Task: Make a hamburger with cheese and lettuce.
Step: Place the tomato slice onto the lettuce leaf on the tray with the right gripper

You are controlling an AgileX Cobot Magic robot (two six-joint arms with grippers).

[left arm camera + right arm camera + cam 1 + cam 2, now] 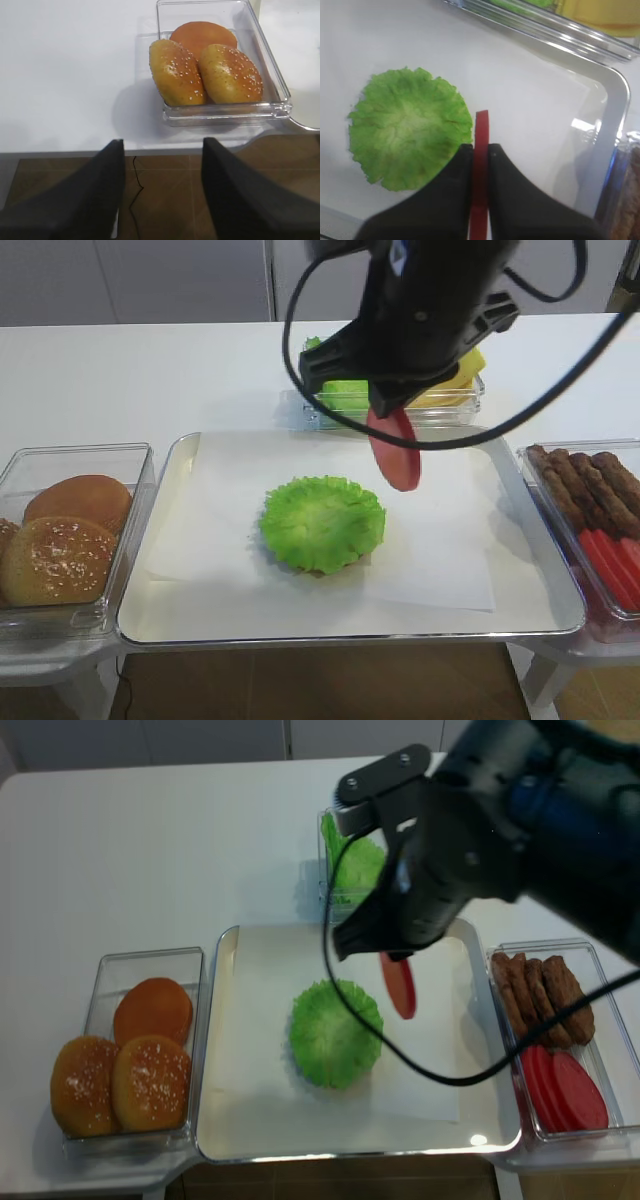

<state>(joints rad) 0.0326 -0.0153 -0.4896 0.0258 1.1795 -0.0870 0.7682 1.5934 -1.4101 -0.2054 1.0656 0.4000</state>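
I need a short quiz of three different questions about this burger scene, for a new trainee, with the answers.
1. True or false: the right gripper is shut on a red slice.
2. What tops the stack on the tray? A) cheese B) lettuce C) patty
3. How many buns lie in the left bin?

Key: 1 true. 2 B. 3 three.

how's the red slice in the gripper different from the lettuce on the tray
The red slice is smooth-edged and hangs on edge, pinched in the right gripper above the tray. The lettuce is green and frilly, lies on top of the stack, and looks wider. Both are thin and round.
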